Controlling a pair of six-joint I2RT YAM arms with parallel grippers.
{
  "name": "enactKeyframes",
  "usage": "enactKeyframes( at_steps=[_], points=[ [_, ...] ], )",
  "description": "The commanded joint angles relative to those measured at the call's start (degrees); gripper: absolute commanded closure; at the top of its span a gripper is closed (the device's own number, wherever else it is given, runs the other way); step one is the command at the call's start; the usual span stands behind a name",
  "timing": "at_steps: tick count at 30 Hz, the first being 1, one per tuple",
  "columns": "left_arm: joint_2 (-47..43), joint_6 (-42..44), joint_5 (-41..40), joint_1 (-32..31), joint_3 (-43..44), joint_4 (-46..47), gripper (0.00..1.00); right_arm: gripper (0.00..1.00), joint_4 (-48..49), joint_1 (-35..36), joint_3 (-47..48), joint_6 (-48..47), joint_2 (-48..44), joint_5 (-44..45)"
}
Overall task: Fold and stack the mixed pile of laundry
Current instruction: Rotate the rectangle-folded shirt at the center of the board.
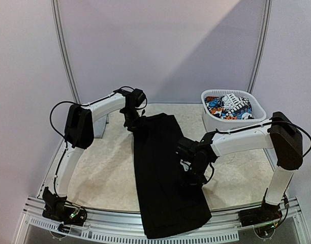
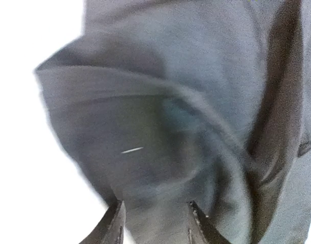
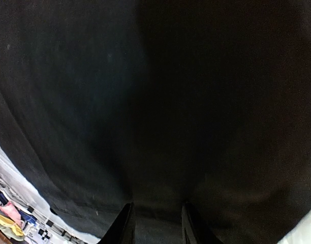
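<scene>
A large black garment (image 1: 160, 173) lies stretched lengthwise down the middle of the table, and its near end hangs over the front edge. My left gripper (image 1: 132, 123) is at its far left corner, part open, with a fold of the cloth (image 2: 170, 101) in front of the fingers (image 2: 154, 203). My right gripper (image 1: 192, 179) is at the garment's right edge, about halfway down. It is part open over the black cloth (image 3: 155, 101), which fills the right wrist view down to the jaws (image 3: 156, 204). A printed white, black, blue and orange piece (image 1: 229, 105) lies in the basket.
The white plastic laundry basket (image 1: 210, 122) stands at the back right of the table, just behind my right arm. Beige table surface (image 1: 104, 173) shows on both sides of the garment. A metal rail (image 1: 115, 221) runs along the front edge.
</scene>
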Motion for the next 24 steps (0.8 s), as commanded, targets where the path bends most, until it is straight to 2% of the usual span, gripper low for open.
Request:
enactKeyframes(
  at_steps=[1, 5, 11, 18, 24],
  points=[
    [-8.2, 4.9, -15.8, 1.4, 0.4, -8.7, 0.55, 0.68, -9.5, 0.0, 7.0, -2.0, 0.5, 2.3],
    [-16.6, 6.6, -17.6, 1.3, -5.6, -7.1, 0.51, 0.68, -14.6, 0.0, 15.8, -3.9, 2.4, 4.2],
    [-30.2, 5.7, -13.7, 0.9, -17.0, -4.4, 0.49, 0.68, -20.2, -0.9, 29.0, -7.8, 6.9, 11.7],
    [-48.7, 3.0, -9.6, 0.8, -41.1, 0.8, 0.47, 0.68, -14.7, -1.0, 35.6, -11.5, 13.9, 8.1],
    [-61.7, 1.0, -4.6, 0.7, -54.6, 2.8, 0.45, 0.68, -6.0, -1.0, 36.5, -11.7, 18.2, 1.9]
  ],
)
